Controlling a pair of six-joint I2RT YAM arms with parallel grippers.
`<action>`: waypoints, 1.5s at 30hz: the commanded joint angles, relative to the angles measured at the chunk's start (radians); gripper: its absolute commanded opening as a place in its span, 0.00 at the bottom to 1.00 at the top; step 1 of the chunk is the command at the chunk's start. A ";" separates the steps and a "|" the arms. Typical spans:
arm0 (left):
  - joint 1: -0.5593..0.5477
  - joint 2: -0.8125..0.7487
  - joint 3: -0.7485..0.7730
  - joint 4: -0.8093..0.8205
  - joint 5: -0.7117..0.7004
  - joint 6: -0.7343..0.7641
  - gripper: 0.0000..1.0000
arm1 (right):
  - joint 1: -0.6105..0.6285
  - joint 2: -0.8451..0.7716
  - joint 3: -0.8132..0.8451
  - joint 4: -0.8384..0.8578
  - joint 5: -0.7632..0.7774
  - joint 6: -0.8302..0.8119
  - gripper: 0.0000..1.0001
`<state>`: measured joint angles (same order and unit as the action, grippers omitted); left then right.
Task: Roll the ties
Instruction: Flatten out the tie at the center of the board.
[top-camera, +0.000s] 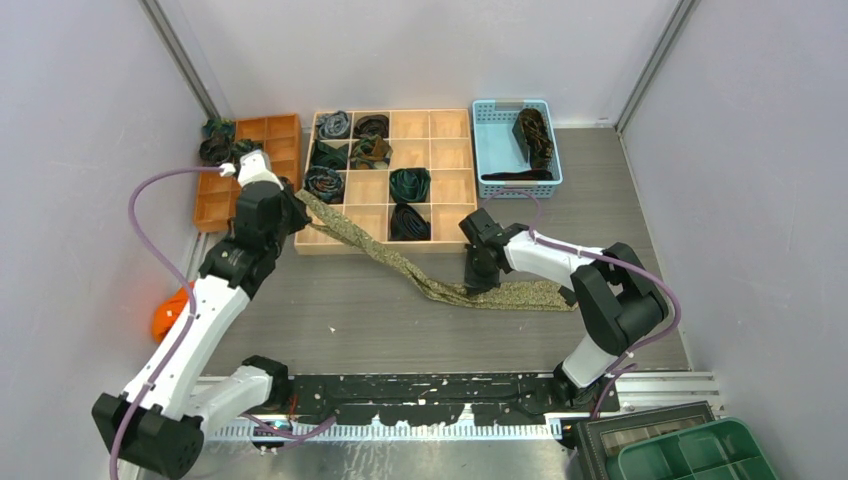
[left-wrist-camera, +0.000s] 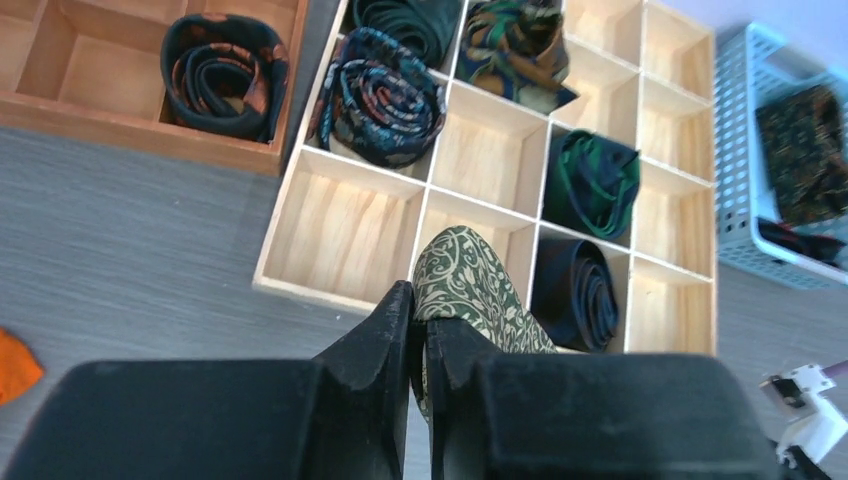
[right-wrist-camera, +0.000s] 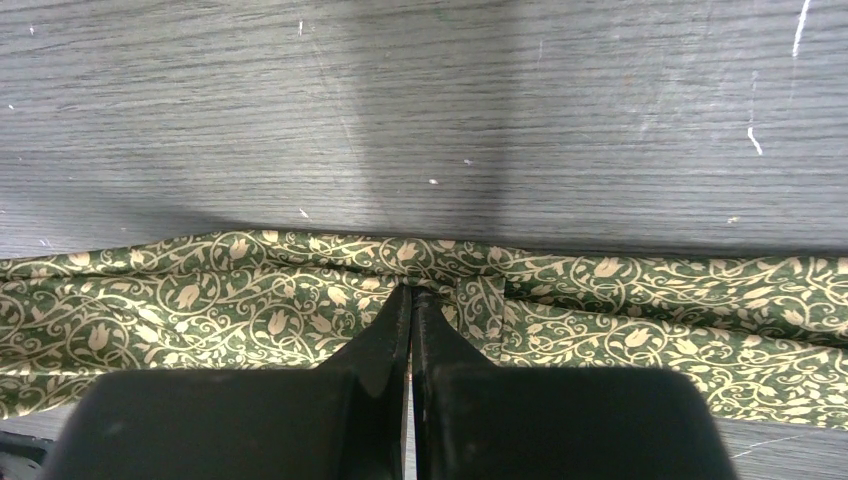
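Note:
The olive-gold tie (top-camera: 400, 262) lies stretched as a long strip, from the front-left corner of the wooden grid box down to the table at the right. My left gripper (top-camera: 297, 210) is shut on its left end and holds it raised over the box's front edge. In the left wrist view the patterned fabric (left-wrist-camera: 472, 285) sticks out between the closed fingertips of the left gripper (left-wrist-camera: 421, 300). My right gripper (top-camera: 478, 284) is down on the tie near its wide end. In the right wrist view the right gripper (right-wrist-camera: 410, 296) is shut, pinching a fold of the tie (right-wrist-camera: 220, 300) against the table.
The wooden grid box (top-camera: 450, 185) holds several rolled ties, such as a dark green one (top-camera: 409, 184). An orange tray (top-camera: 275, 135) with coiled ties stands at the left. A blue basket (top-camera: 490, 150) holds dark ties. An orange object (top-camera: 168, 315) lies at the left wall. A green bin (top-camera: 700, 450) sits at the front right.

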<state>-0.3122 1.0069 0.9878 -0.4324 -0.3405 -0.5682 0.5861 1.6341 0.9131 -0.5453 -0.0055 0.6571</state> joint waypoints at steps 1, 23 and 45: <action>0.004 -0.061 -0.062 0.207 0.009 0.044 0.13 | 0.003 0.073 -0.081 -0.088 0.048 -0.004 0.01; 0.004 -0.270 -0.115 -0.343 -0.112 -0.192 0.41 | 0.003 0.021 -0.024 -0.132 0.062 -0.019 0.17; 0.004 -0.304 -0.112 -0.281 0.002 -0.125 0.00 | 0.208 0.448 0.718 -0.175 -0.037 -0.176 0.01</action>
<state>-0.3119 0.7315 0.8486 -0.7166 -0.3302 -0.7166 0.7567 2.0167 1.5463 -0.7036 0.0082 0.5056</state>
